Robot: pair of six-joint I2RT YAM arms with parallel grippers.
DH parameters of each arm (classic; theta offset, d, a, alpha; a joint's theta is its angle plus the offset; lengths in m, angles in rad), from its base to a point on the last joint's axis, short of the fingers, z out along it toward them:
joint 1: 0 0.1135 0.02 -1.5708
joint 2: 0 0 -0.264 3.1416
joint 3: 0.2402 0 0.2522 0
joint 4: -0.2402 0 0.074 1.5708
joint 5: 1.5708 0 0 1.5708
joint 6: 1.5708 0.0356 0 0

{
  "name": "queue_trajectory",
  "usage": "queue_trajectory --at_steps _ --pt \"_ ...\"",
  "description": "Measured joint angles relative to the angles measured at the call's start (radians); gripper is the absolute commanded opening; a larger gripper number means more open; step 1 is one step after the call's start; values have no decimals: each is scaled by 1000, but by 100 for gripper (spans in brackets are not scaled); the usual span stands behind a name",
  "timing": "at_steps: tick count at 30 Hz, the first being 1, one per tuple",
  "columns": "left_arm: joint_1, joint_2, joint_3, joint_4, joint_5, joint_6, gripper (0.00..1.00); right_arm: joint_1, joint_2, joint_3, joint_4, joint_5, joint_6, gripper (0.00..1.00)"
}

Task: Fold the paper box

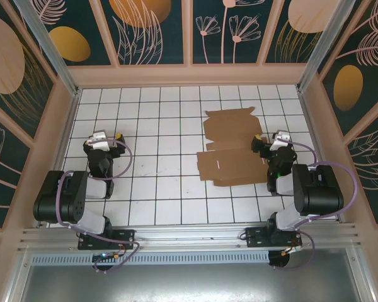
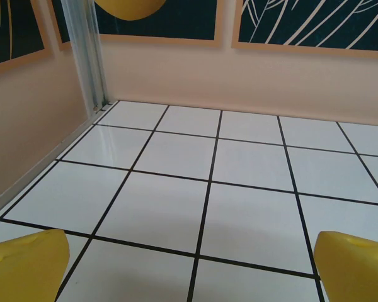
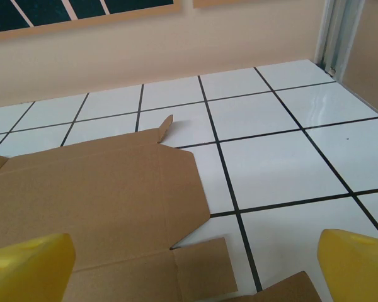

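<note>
Paper box [image 1: 230, 129] flat, long axis roughly near-to-far, beside right claw [image 3: 190, 269]

paper box [image 1: 230, 148]: plain brown
table [image 1: 157, 189]: white tiles, black grid
fingertips [image 3: 356, 264]: yellow
walls [image 1: 154, 25]: dark teal, gold ovals

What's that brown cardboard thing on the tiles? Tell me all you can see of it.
The paper box is a brown cardboard sheet, die-cut with flaps, tabs and creases, not yet folded. It lies flat on the tiled floor, right of centre, one tab lifted at its far edge. The open right gripper sits at its right edge; contact cannot be told.
</note>
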Motion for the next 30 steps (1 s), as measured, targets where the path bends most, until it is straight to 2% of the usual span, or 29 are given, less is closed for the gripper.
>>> queue_trajectory --at_steps 22,27,30 --pt "0 -6 0 -5 13 1 99 0 -4 0 -1 3 1 99" --pt "-15 -146 17 -138 21 16 99 0 -133 0 -85 7 4 99" --pt "-63 -254 76 -257 21 23 99 1 -262 30 -216 27 51 99"
